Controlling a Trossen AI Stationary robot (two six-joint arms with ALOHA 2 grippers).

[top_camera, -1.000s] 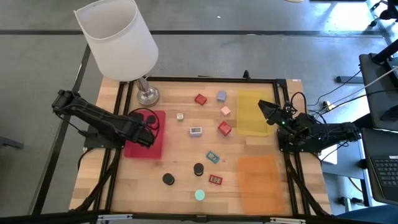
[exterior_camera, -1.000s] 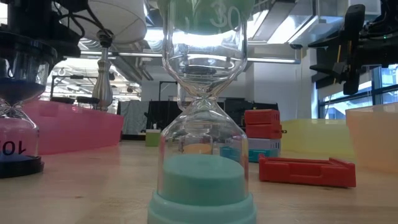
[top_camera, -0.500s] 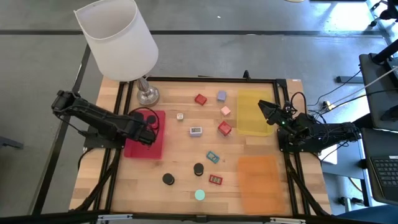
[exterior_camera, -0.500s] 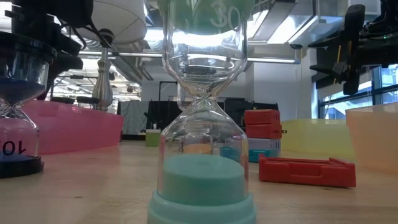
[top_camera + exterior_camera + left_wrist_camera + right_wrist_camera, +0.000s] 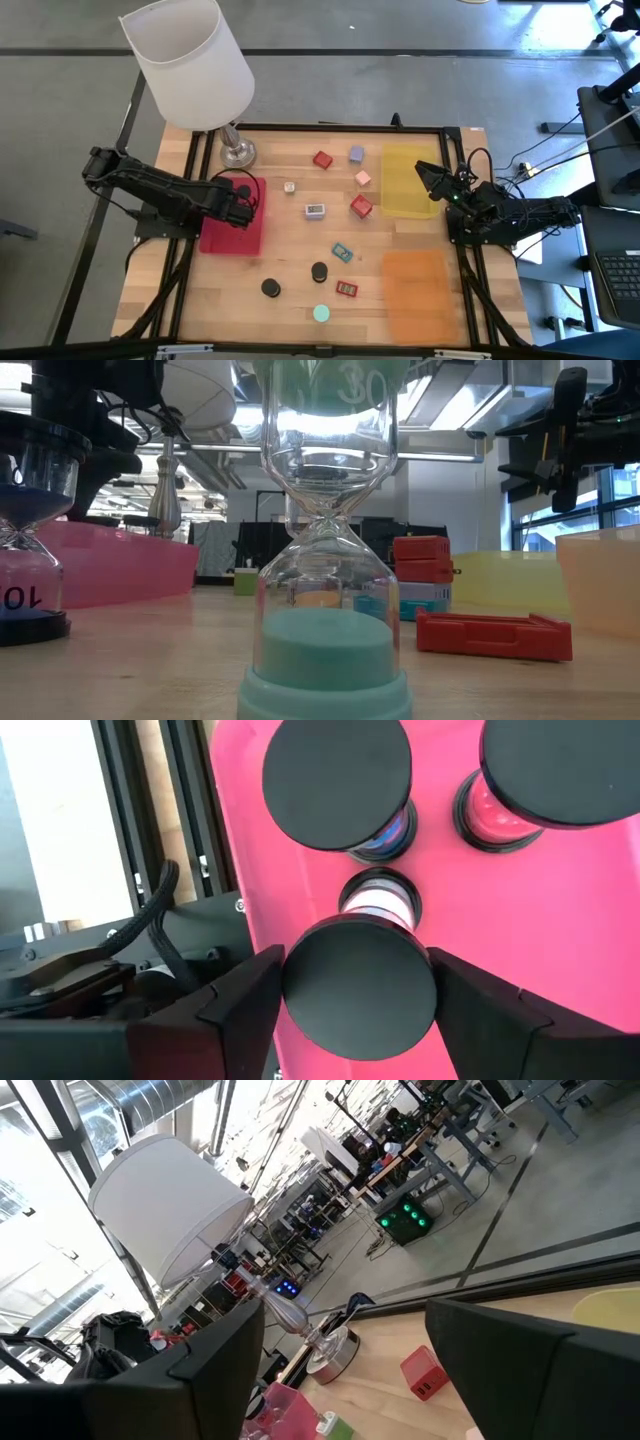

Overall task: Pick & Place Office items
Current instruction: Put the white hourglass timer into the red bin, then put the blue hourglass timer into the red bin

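Wooden slat table [image 5: 300, 245], black metal frame. Glossy pink tray [image 5: 232, 228] on its left side holds three black-capped glass sand timers; left gripper [image 5: 360, 995] hangs over it, fingers straddling one round cap [image 5: 358, 984] with slight gaps, grip unconfirmed. Small blocks, flat rectangles and round caps are scattered mid-table; teal timer [image 5: 325, 560] near front edge. Right gripper [image 5: 428, 178] over translucent yellow tray [image 5: 405, 195], fingers apart, empty.

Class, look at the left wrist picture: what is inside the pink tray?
Three black-capped sand timers stand inside the pink tray: one with blue inside, one red, one pale between the left gripper's jaws. Their caps cover the sand below; the tray's remainder is out of frame.
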